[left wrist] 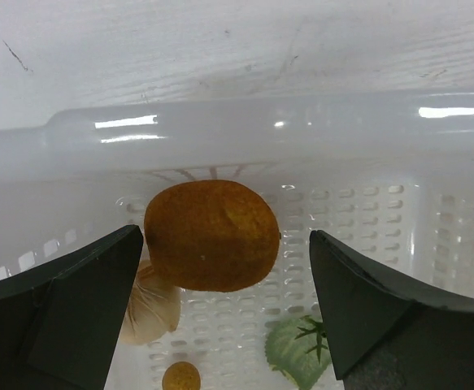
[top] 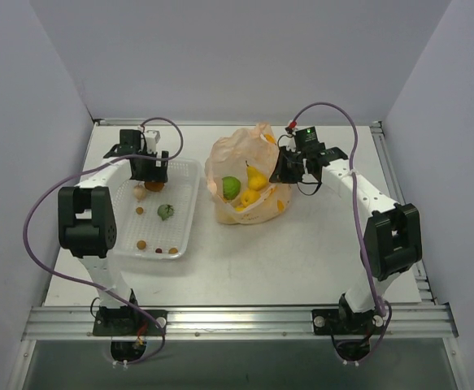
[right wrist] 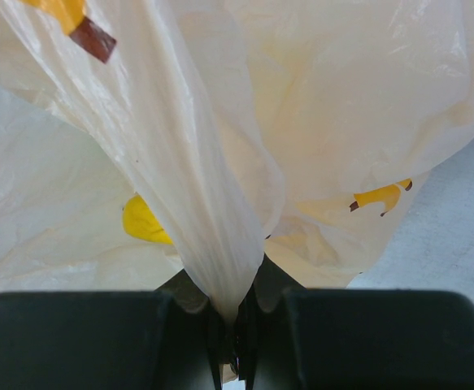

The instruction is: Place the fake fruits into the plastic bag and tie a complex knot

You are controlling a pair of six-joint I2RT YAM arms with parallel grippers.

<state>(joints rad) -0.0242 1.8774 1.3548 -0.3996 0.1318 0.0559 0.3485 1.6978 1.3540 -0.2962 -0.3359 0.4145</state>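
Note:
The peach plastic bag (top: 245,175) sits open at the table's middle back, with a green round fruit (top: 232,187) and yellow and orange fruits (top: 255,183) inside. My right gripper (top: 285,169) is shut on the bag's right edge; the pinched film (right wrist: 212,244) rises from between the jaws. A brown fruit (left wrist: 210,236) lies in the white mesh tray (top: 184,236); it also shows in the top view (top: 154,186). My left gripper (left wrist: 224,309) is open and hangs just above the brown fruit, one finger on each side of it.
The tray also holds a pale garlic-like piece (left wrist: 151,301), a small brown nut (left wrist: 180,377), a green leafy piece (left wrist: 297,349) and several nut-like bits (top: 141,244). The tray's rim (left wrist: 237,130) is just beyond the brown fruit. Grey walls enclose the table.

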